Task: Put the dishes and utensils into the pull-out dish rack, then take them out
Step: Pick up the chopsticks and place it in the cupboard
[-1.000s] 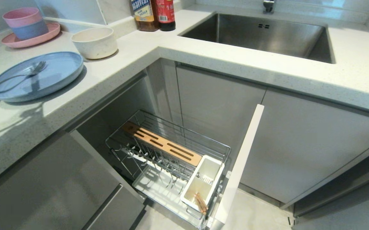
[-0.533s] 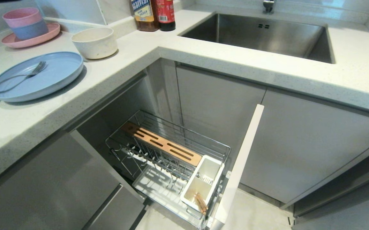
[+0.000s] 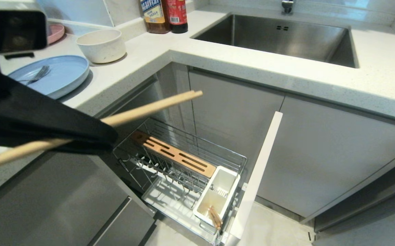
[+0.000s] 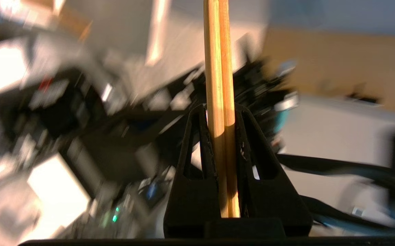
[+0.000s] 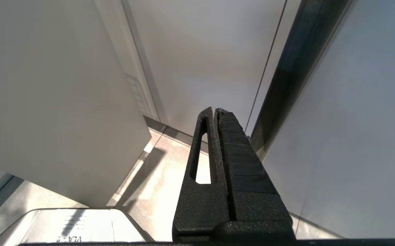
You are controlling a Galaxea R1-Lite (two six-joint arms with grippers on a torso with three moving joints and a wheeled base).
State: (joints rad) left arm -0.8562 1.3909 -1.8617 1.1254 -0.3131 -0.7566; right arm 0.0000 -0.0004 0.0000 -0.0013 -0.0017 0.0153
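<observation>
Between left pincer (image 4: 220,112) tips: two pale wooden chopsticks (image 3: 142,111).

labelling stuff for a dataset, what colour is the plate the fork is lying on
Pale blue. The plate with the fork shows best in the head view.

White countertop (image 3: 218,65), blue plate (image 3: 64,73), cream bowl (image 3: 101,44)

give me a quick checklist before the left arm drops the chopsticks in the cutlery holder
1. Left gripper shut on the held chopsticks: ok.
2. Both sticks together in the grip: ok.
3. Pull-out dish rack pulled open: ok.
4. Cutlery holder has room beside the chopsticks already in it: ok.
5. Held sticks pointing down for insertion: not ok, they lie near level.
6. Right gripper parked, shut: ok.
</observation>
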